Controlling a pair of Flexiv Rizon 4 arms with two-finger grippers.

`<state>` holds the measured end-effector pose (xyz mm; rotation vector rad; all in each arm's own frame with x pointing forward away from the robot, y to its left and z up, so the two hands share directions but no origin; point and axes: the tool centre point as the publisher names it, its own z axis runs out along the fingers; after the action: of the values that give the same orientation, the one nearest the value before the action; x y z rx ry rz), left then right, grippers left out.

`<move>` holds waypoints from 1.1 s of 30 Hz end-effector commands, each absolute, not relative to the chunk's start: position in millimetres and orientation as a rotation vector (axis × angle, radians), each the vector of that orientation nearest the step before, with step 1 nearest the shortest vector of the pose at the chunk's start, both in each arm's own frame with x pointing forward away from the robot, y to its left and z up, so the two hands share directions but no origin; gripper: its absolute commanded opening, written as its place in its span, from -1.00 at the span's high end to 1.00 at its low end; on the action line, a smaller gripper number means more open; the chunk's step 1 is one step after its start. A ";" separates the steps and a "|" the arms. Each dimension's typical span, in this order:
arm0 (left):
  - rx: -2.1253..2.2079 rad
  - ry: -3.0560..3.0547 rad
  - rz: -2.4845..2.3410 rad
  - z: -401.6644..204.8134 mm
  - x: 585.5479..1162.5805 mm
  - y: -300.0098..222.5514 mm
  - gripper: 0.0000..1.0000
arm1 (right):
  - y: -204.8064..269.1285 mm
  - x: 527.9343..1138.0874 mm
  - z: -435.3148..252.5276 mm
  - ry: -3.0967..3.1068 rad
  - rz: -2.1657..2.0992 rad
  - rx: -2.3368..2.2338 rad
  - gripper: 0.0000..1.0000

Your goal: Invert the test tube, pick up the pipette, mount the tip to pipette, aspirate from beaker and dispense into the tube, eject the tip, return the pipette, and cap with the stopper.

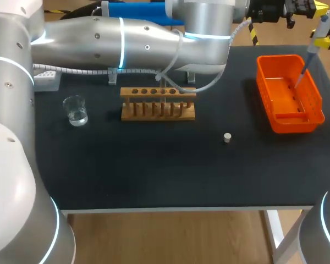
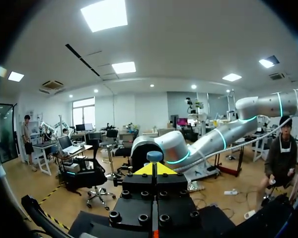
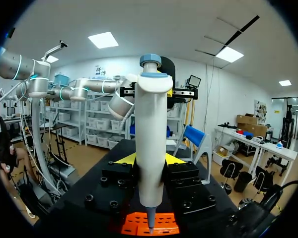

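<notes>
From where I stand, the right gripper [image 3: 150, 159] is clamped around a white plastic pipette with a blue-grey plunger cap [image 3: 149, 134]. It holds the pipette upright, with the thin nose pointing down into the orange plastic basket [image 1: 318, 104] at the black table's [image 1: 154, 170] far right. The left gripper [image 2: 154, 169] hangs high behind it with its yellow tips pressed together (empty, as far as I can see). A clear glass beaker [image 1: 75, 110], a wooden tube rack [image 1: 158, 110] and a small pale stopper [image 1: 227, 137] sit apart on the table.
</notes>
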<state>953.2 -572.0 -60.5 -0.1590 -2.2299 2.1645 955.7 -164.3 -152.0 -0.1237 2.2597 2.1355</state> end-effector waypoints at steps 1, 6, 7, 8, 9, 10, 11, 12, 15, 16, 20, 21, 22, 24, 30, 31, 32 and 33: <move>-0.161 -2.231 2.161 -61.6 953.5 -574.0 1.00 | -164.4 955.1 -150.5 2.262 2.132 -0.124 1.00; -0.177 -2.225 2.163 -64.3 951.9 -575.8 1.00 | -164.4 955.1 -150.5 2.262 2.132 -0.124 1.00; -0.178 -2.224 2.162 -64.9 951.8 -576.2 1.00 | -164.4 955.1 -150.5 2.262 2.132 -0.124 1.00; -0.179 -2.224 2.160 -65.6 951.7 -576.8 1.00 | -164.4 955.1 -150.5 2.262 2.132 -0.124 1.00; -0.180 -2.224 2.159 -65.9 951.6 -577.2 1.00 | -164.4 955.1 -150.5 2.262 2.132 -0.124 1.00; -0.182 -2.223 2.155 -66.4 951.6 -577.8 1.00 | -164.4 955.1 -150.5 2.262 2.132 -0.124 1.00; -0.183 -2.224 2.152 -66.8 951.5 -578.2 1.00 | -164.4 955.1 -150.5 2.262 2.132 -0.124 1.00; -0.183 -2.225 2.149 -67.3 951.4 -578.3 1.00 | -164.4 955.1 -150.5 2.262 2.132 -0.124 1.00; -0.177 -2.220 2.150 -69.9 951.2 -577.5 1.00 | -164.4 955.1 -150.5 2.262 2.132 -0.124 1.00; -0.172 -2.220 2.148 -70.7 951.2 -577.2 1.00 | -164.4 955.1 -150.5 2.262 2.132 -0.124 1.00; -0.160 -2.219 2.145 -73.2 951.8 -576.7 1.00 | -164.4 955.1 -150.5 2.262 2.132 -0.124 1.00; -0.157 -2.219 2.144 -73.8 952.0 -576.7 1.00 | -164.4 955.1 -150.5 2.262 2.132 -0.124 1.00; -0.155 -2.220 2.143 -74.4 952.3 -576.7 1.00 | -164.4 955.1 -150.5 2.262 2.132 -0.124 1.00; -0.149 -2.220 2.140 -75.5 952.7 -576.7 1.00 | -164.4 955.1 -150.5 2.262 2.132 -0.124 1.00; -0.141 -2.218 2.132 -77.9 953.2 -577.2 1.00 | -164.4 955.1 -150.5 2.262 2.132 -0.124 1.00; -0.141 -2.217 2.132 -78.3 953.2 -577.3 1.00 | -164.4 955.1 -150.5 2.262 2.132 -0.124 1.00; -0.141 -2.217 2.130 -78.8 953.2 -577.6 1.00 | -164.4 955.1 -150.5 2.262 2.132 -0.124 1.00; -0.142 -2.217 2.128 -79.3 953.3 -577.9 1.00 | -164.4 955.1 -150.5 2.262 2.132 -0.124 1.00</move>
<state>950.1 -574.2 -72.7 -0.1371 -2.2181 2.1357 955.2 -164.8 -156.9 -0.1215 2.2587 2.1341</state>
